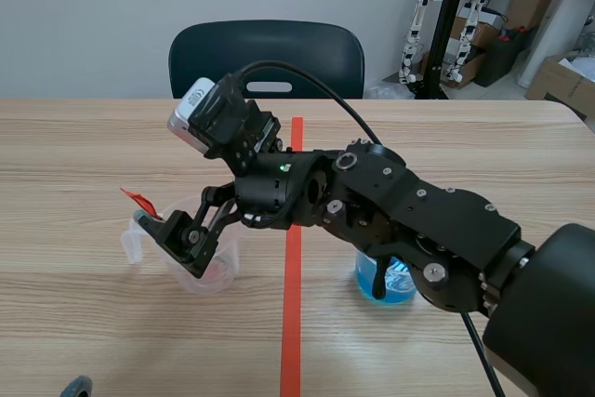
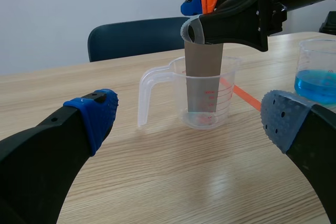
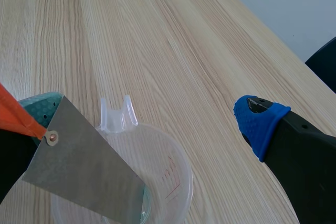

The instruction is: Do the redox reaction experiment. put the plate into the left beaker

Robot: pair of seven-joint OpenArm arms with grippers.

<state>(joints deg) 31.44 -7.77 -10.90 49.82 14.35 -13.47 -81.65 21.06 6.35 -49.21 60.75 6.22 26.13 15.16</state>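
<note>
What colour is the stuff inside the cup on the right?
Blue. The liquid shows best in the left wrist view.

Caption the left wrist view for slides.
Grey metal plate standing in clear plastic beaker, right arm's end effector at its top.

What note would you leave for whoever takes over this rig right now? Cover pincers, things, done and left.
Left pincer: open, empty, facing the left beaker.
Right pincer: open above it, one pad touching the plate.
Plate: upright, lower end inside the left beaker.
Done: plate is in.
Left: probably just draw the right arm clear.
</note>
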